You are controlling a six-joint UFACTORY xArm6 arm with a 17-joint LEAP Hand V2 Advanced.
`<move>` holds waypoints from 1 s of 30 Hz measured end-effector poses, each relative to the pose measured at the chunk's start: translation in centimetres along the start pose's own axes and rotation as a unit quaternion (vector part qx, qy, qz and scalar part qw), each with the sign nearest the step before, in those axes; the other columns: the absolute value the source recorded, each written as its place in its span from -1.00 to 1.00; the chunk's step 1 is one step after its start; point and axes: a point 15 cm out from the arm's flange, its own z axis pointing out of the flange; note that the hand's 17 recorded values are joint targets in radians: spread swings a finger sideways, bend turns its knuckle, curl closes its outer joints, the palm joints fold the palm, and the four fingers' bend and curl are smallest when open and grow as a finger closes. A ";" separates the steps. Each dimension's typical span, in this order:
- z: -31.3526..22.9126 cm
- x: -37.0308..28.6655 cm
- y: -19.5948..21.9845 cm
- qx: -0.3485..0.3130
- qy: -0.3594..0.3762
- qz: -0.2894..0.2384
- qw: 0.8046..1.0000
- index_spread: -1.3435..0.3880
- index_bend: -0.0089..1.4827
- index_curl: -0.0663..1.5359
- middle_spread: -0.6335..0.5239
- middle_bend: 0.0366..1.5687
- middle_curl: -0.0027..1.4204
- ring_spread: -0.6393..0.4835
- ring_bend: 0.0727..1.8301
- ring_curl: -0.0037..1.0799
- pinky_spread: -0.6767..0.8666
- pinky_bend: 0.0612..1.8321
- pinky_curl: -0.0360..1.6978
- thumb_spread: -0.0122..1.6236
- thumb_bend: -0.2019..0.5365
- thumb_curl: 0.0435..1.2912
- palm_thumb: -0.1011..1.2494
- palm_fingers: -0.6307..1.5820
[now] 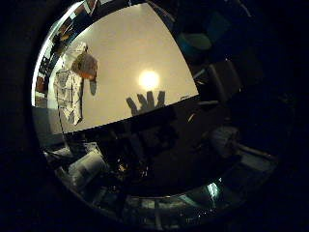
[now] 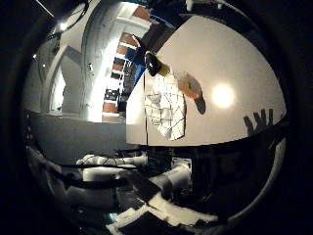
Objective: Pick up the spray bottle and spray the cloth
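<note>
Little-finger view: the spray bottle stands on the worktop just beside the checked cloth, well apart from the palm. A splayed finger shadow on the worktop suggests the robot hand is spread.

Thumb view: same layout. Best to descend towards the bottle and keep the fingers wide until they flank its body

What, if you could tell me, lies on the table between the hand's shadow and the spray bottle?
Only bare table with a bright light glare; the little finger side palm view shows nothing standing between the shadow and the spray bottle, which stands beside the cloth.
</note>
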 end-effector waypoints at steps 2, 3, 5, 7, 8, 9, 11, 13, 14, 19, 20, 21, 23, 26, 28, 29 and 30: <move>0.7 -0.7 0.7 -0.002 -0.005 0.007 1.000 0.30 -0.78 -0.59 0.34 -0.79 -0.53 0.50 -0.79 -0.51 0.31 -0.65 -0.60 0.03 -0.55 -0.57 -0.42 -0.36; 1.0 -1.2 1.1 -0.001 -0.005 0.011 1.000 0.30 -0.78 -0.59 0.34 -0.79 -0.53 0.50 -0.79 -0.51 0.31 -0.65 -0.60 0.02 -0.56 -0.57 -0.42 -0.36; 1.5 -1.8 1.7 -0.001 -0.007 0.019 1.000 0.30 -0.78 -0.59 0.35 -0.79 -0.54 0.50 -0.79 -0.51 0.31 -0.65 -0.60 0.05 -0.52 -0.57 -0.39 -0.36; 1.8 -2.5 2.0 0.004 -0.010 0.026 1.000 0.31 -0.79 -0.59 0.36 -0.79 -0.54 0.50 -0.77 -0.50 0.30 -0.64 -0.60 0.08 -0.54 -0.58 -0.37 -0.35; 2.0 -2.9 2.2 0.006 -0.012 0.028 1.000 0.32 -0.79 -0.59 0.36 -0.79 -0.53 0.50 -0.77 -0.50 0.30 -0.64 -0.60 0.08 -0.54 -0.58 -0.37 -0.35; 2.2 -3.3 2.3 0.010 -0.014 0.029 0.999 0.32 -0.79 -0.59 0.36 -0.79 -0.54 0.50 -0.76 -0.50 0.30 -0.64 -0.60 0.09 -0.53 -0.58 -0.35 -0.35; 2.7 -4.1 2.5 0.018 -0.022 0.035 0.999 0.33 -0.79 -0.59 0.36 -0.79 -0.53 0.50 -0.76 -0.49 0.31 -0.64 -0.59 0.10 -0.54 -0.58 -0.35 -0.34; 3.2 -4.6 2.9 0.028 -0.031 0.045 0.998 0.33 -0.79 -0.59 0.37 -0.78 -0.53 0.50 -0.75 -0.50 0.31 -0.63 -0.60 0.10 -0.54 -0.58 -0.35 -0.34; 3.3 -4.8 3.1 0.036 -0.035 0.052 0.997 0.33 -0.79 -0.59 0.38 -0.77 -0.53 0.50 -0.75 -0.50 0.31 -0.63 -0.60 0.10 -0.54 -0.59 -0.35 -0.34; 3.1 -5.9 3.7 0.091 -0.051 0.090 0.990 0.36 -0.78 -0.59 0.39 -0.76 -0.52 0.51 -0.72 -0.49 0.31 -0.65 -0.60 0.08 -0.52 -0.57 -0.30 -0.30; 3.4 -6.3 3.7 0.098 -0.055 0.095 0.989 0.36 -0.78 -0.59 0.39 -0.76 -0.52 0.50 -0.70 -0.49 0.32 -0.65 -0.60 0.09 -0.52 -0.58 -0.28 -0.29; 3.9 -6.8 3.9 0.103 -0.062 0.099 0.988 0.36 -0.79 -0.59 0.39 -0.76 -0.52 0.50 -0.70 -0.49 0.32 -0.65 -0.60 0.09 -0.52 -0.57 -0.27 -0.28; 5.1 -7.5 4.6 0.110 -0.075 0.112 0.985 0.38 -0.78 -0.59 0.39 -0.75 -0.52 0.49 -0.69 -0.48 0.32 -0.65 -0.61 0.10 -0.52 -0.57 -0.24 -0.28; 7.1 -9.0 5.5 0.126 -0.096 0.134 0.978 0.38 -0.78 -0.58 0.40 -0.75 -0.52 0.49 -0.68 -0.49 0.32 -0.66 -0.61 0.10 -0.54 -0.57 -0.23 -0.27; 8.0 -10.0 5.7 0.147 -0.107 0.146 0.973 0.38 -0.78 -0.58 0.41 -0.74 -0.52 0.49 -0.67 -0.49 0.32 -0.66 -0.61 0.09 -0.54 -0.57 -0.21 -0.27; 8.3 -10.4 5.7 0.158 -0.109 0.151 0.970 0.39 -0.79 -0.59 0.41 -0.74 -0.52 0.49 -0.67 -0.49 0.32 -0.66 -0.61 0.10 -0.53 -0.57 -0.19 -0.27; 8.7 -10.6 5.8 0.169 -0.110 0.157 0.967 0.39 -0.79 -0.59 0.41 -0.74 -0.51 0.49 -0.66 -0.49 0.32 -0.66 -0.61 0.11 -0.53 -0.57 -0.18 -0.27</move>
